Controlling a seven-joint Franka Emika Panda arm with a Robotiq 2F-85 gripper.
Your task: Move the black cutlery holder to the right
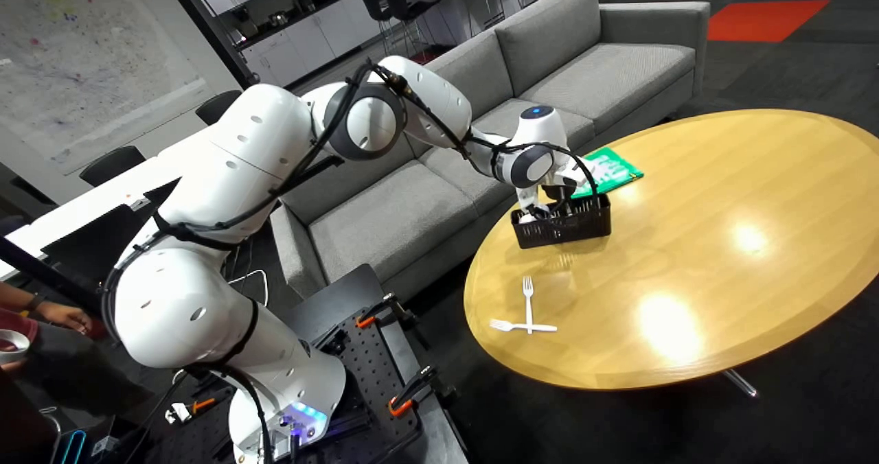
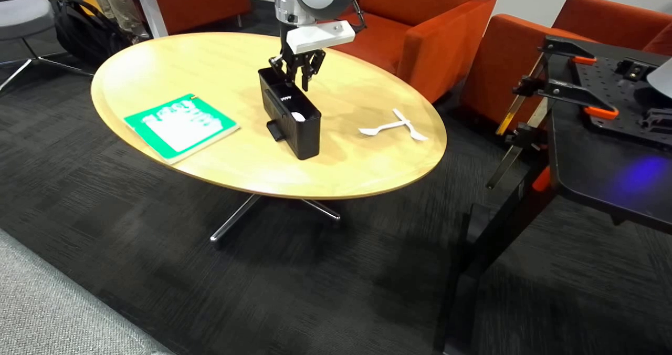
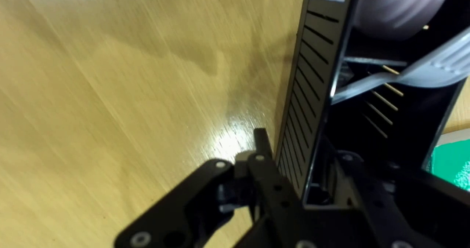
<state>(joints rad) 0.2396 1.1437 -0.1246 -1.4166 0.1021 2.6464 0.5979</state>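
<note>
The black cutlery holder (image 1: 563, 230) stands upright on the wooden table. It is a long, low-walled box with slotted sides, and it shows in an exterior view (image 2: 300, 132) and the wrist view (image 3: 307, 75). A white fork (image 3: 389, 80) and a pale rounded utensil (image 3: 400, 9) lie inside it. My gripper (image 3: 295, 141) is open around one long side wall, near one end of the holder. One finger is outside the wall and the other is inside; a gap shows between each finger and the wall. In an exterior view the gripper (image 2: 297, 79) is over the holder's far end.
The oval table (image 1: 721, 244) bears two crossed white plastic utensils (image 1: 529, 316) near one edge. A flat green and white item (image 2: 181, 126) lies beside the holder. A grey sofa (image 1: 405, 203) and orange armchairs (image 2: 446, 34) stand close to the table.
</note>
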